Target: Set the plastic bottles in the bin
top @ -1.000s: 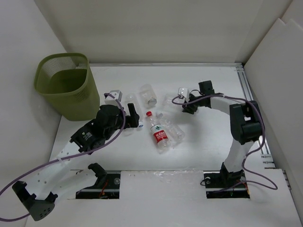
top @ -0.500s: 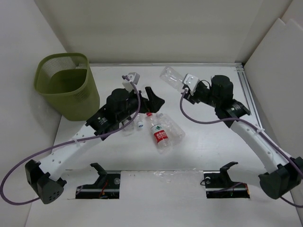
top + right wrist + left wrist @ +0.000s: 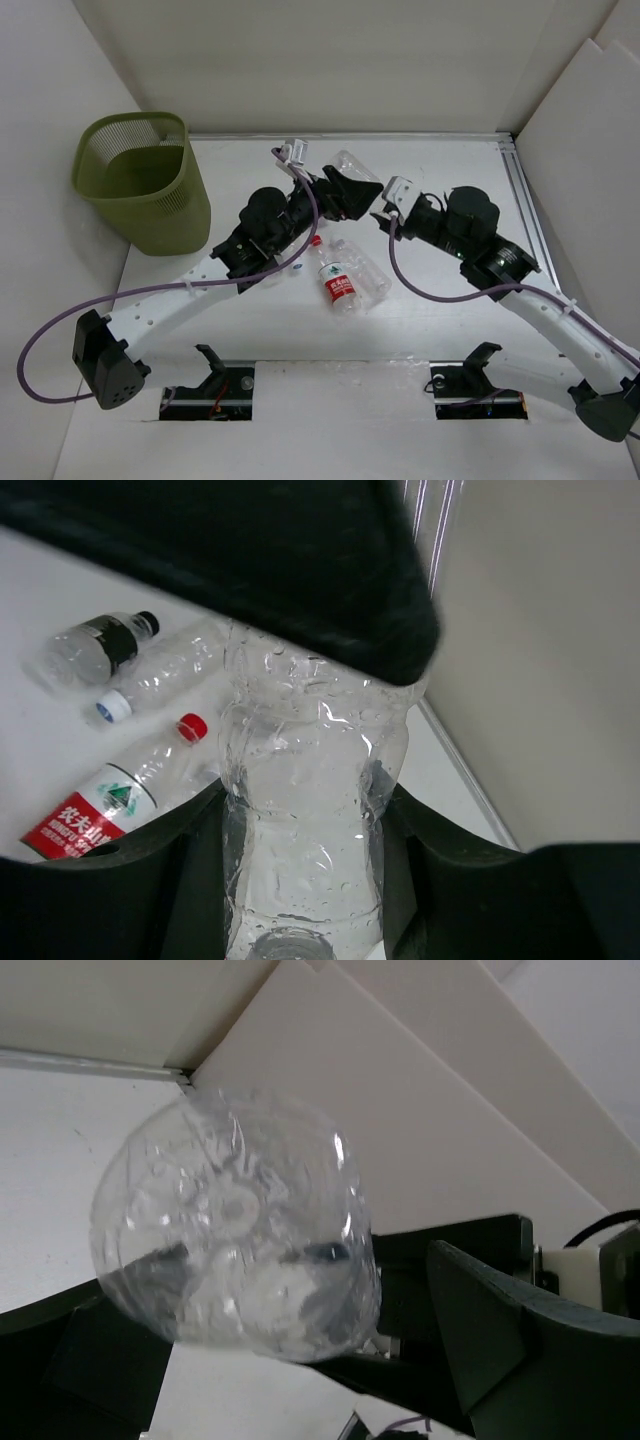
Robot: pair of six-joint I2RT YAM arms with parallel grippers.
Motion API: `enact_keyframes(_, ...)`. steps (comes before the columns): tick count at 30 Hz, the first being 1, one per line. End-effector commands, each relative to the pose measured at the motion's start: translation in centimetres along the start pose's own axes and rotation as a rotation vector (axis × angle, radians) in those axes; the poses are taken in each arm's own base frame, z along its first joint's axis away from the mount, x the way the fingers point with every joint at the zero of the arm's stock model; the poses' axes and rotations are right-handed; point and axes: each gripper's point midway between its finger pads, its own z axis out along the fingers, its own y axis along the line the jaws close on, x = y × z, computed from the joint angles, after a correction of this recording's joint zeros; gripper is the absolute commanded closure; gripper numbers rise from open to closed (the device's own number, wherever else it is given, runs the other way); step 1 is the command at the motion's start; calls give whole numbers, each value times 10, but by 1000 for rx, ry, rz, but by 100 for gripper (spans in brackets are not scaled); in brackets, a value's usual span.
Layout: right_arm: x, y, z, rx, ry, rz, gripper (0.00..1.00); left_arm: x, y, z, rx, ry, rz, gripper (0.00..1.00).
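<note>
The bin (image 3: pixel 150 210) is seen upright at the 10 o'clock corner of the table (image 3: pixel 420 340), well apart from both grippers. Toward 12 o'clock from the table's middle, one clear bottle (image 3: pixel 351 162) is held above the surface. Its long axis is set from 10 to 4 o'clock, base toward 10, neck toward 4. It is clamped near the neck by the right gripper (image 3: pixel 392 207). Its base end is flanked by the left gripper (image 3: pixel 356 190), whose jaws are apart. At 6 o'clock from these, a red-label bottle (image 3: pixel 338 287) is seen lying flat, cap toward 11. A second clear bottle (image 3: pixel 368 272) is just beside it at 3 o'clock. A white-capped bottle (image 3: pixel 165 680) and a dark-labelled bottle (image 3: pixel 98 650) are seen nearby.
</note>
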Motion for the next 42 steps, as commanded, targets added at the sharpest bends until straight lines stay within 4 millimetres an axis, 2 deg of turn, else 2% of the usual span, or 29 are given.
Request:
enact_keyframes(1,-32,11,-3,-28,-130,2,100,-29,-11,2,27,-136,-32,0)
enact_keyframes(5,-45,17,-8,-41,-170,3,100,-31,-6,-3,9,-153,-6,0)
enact_keyframes(8,-54,19,-6,-45,-215,-5,100,-27,-11,-1,32,-124,23,13)
enact_keyframes(10,-55,18,-5,-38,-229,2,100,-21,-10,4,35,-97,25,37)
enact_keyframes(11,-58,17,-5,-33,-238,0,100,-20,-12,4,36,-84,25,75)
enact_keyframes(12,-58,17,-5,-33,-238,0,100,-24,-15,4,38,-86,25,91)
enact_keyframes(13,-58,17,-5,-33,-238,0,93,-21,-13,7,26,-73,26,100)
enact_keyframes(14,-57,15,-5,-24,-233,1,75,-24,-16,7,18,-64,27,100)
enact_keyframes(15,-54,13,-8,-4,-224,3,43,-30,-14,7,-7,-76,46,100)
enact_keyframes(16,-44,15,-6,2,-200,7,0,-35,-14,7,-22,-85,61,100)
enact_keyframes(17,-43,13,-9,19,-197,8,0,-46,-17,3,-43,-106,72,100)
enact_keyframes(18,-34,10,-11,33,-166,12,0,-69,-10,0,-132,-144,85,100)
enact_keyframes(20,-13,2,-15,71,-109,21,0,-100,-2,-7,-218,-191,107,100)
enact_keyframes(21,-7,0,-18,82,-95,23,0,-129,3,-19,-295,-229,115,100)
enact_keyframes(22,-1,-4,-23,93,-82,26,0,-149,17,-26,-391,-284,133,100)
enact_keyframes(23,9,-2,-21,84,-65,30,0,-166,22,-36,-450,-321,147,100)
enact_keyframes(24,10,-3,-24,87,-66,30,0,-183,42,-42,-546,-351,169,100)
enact_keyframes(25,11,-4,-24,86,-67,30,0,-205,43,-56,-607,-375,184,100)
enact_keyframes(27,18,-4,-24,74,-61,23,0,-227,65,-69,-731,-399,207,100)
enact_keyframes(29,19,-3,-26,62,-67,14,0,-259,81,-109,-937,-481,240,100)
enact_keyframes(31,29,-1,-25,60,-46,11,0,-269,91,-134,-1091,-537,257,100)
enact_keyframes(32,27,-2,-27,65,-54,9,0,-268,97,-147,-1166,-548,263,100)
enact_keyframes(33,30,1,-26,51,-51,1,0,-276,101,-167,-1264,-619,278,100)
enact_keyframes(34,32,4,-23,37,-46,4,0,-280,99,-183,-1310,-670,278,100)
enact_keyframes(35,36,5,-20,30,-35,8,0,-275,107,-195,-1389,-671,302,100)
enact_keyframes(37,36,10,-17,2,-40,-2,0,-283,117,-217,-1463,-746,274,100)
enact_keyframes(38,35,12,-17,-10,-48,-2,0,-294,127,-240,-1521,-788,253,100)
enact_keyframes(40,39,14,-16,-15,-40,-10,0,-300,148,-249,-1544,-745,257,100)
enact_keyframes(42,40,15,-18,-14,-41,-10,0,-313,157,-272,-1577,-790,259,100)
